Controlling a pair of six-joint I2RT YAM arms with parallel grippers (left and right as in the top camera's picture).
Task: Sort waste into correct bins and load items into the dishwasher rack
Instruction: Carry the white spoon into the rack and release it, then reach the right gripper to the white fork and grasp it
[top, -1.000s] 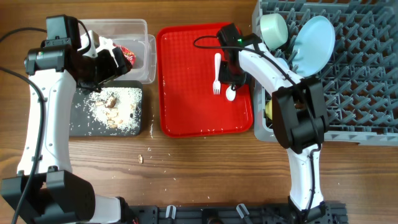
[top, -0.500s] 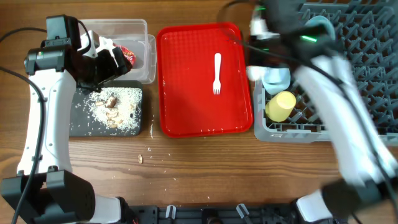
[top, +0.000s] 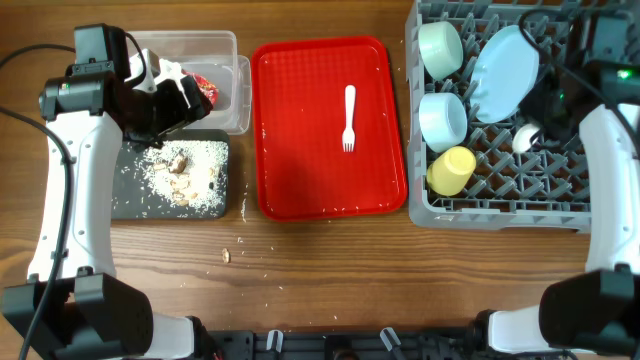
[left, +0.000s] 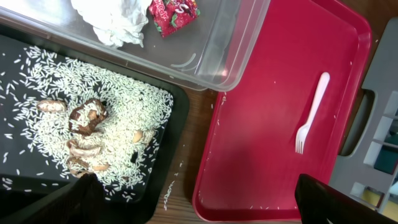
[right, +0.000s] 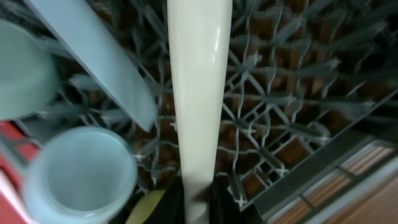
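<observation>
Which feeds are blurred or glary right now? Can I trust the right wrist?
Overhead: sharp, evenly lit. Left wrist: sharp, mild glare on the clear tub wall. Right wrist: spoon fills the centre, soft-focused; dishwasher rack behind slightly blurred, readable.

No legible text anywhere, white print on red snack wrapper (left: 174, 12) too blurred to read

Fork (top: 348, 117) lies on tray (top: 300, 140), left of rack (top: 565, 185).

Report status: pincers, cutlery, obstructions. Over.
Right pincer shut on white spoon, over dishwasher rack. Left pincer open, empty. White fork on red tray, not yet racked. No obstruction seen.
</observation>
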